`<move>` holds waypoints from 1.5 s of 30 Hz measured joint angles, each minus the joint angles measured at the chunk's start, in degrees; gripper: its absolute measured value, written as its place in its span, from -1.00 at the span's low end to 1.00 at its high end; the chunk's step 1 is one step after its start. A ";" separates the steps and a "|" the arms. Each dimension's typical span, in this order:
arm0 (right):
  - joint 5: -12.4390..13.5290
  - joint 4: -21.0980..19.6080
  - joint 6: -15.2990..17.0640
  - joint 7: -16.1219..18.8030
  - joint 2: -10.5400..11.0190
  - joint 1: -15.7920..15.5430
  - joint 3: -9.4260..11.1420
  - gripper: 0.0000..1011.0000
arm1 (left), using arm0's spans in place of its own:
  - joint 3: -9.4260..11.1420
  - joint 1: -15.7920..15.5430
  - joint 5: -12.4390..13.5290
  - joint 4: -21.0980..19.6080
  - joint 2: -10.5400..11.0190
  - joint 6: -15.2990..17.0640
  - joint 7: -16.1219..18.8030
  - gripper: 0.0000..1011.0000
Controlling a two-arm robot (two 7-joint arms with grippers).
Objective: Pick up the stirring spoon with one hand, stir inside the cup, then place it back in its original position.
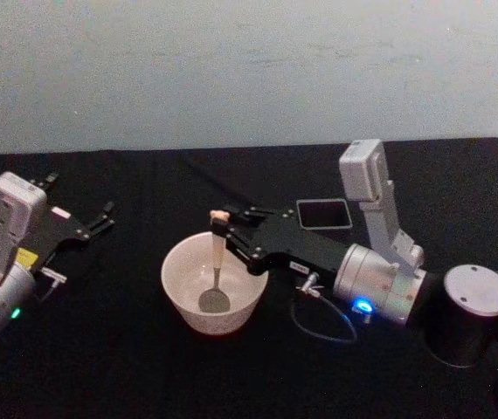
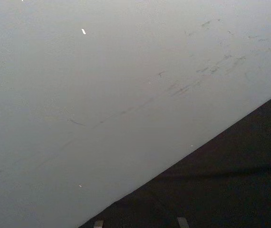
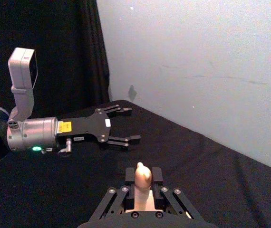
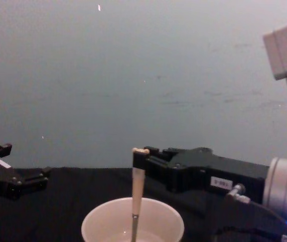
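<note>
The stirring spoon (image 1: 217, 262) stands nearly upright in the cup (image 1: 179, 288), its grey bowl low inside and its bear-head top above the rim. My right gripper (image 1: 224, 228) is shut on the spoon's cream handle, just above the cup's far rim. In the chest view the spoon (image 4: 137, 201) drops from the right gripper (image 4: 139, 157) into the cup (image 4: 98, 224). The right wrist view shows the bear head (image 3: 142, 176) between the right gripper's fingers. The dark square holder (image 1: 323, 215) sits behind the right arm. My left gripper (image 1: 92, 225) rests open at the table's left.
A black cloth (image 1: 100, 358) covers the table, which ends at a pale wall (image 1: 249, 70) behind. The dark cylinder with a grey top (image 1: 467, 314) at the right front is a joint of my right arm. A loose cable (image 1: 323, 327) loops beside the right wrist.
</note>
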 joint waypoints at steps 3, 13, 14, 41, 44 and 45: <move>-0.42 0.99 0.00 0.16 -0.82 0.89 -0.78 -0.58 | 0.00 0.00 0.00 0.00 0.00 0.00 0.00 0.98; -1.12 5.00 0.03 -0.56 -3.26 3.77 -1.35 -0.58 | 0.00 0.00 0.00 0.00 0.00 0.00 0.00 0.98; -1.19 5.28 0.03 -0.65 -3.41 3.98 -1.31 -0.58 | 0.00 0.00 0.00 0.00 0.00 0.00 0.00 0.98; 0.24 1.36 1.07 -2.03 -0.54 1.13 3.14 -0.58 | 0.00 0.00 0.00 0.00 0.00 0.00 0.00 0.98; 1.07 -0.03 1.41 -2.09 -0.03 0.21 3.52 -0.58 | 0.00 0.00 0.00 0.00 0.00 0.00 0.00 0.98; 1.07 -0.03 1.41 -2.09 -0.03 0.21 3.52 -0.58 | 0.00 0.00 0.00 0.00 0.00 0.00 0.00 0.98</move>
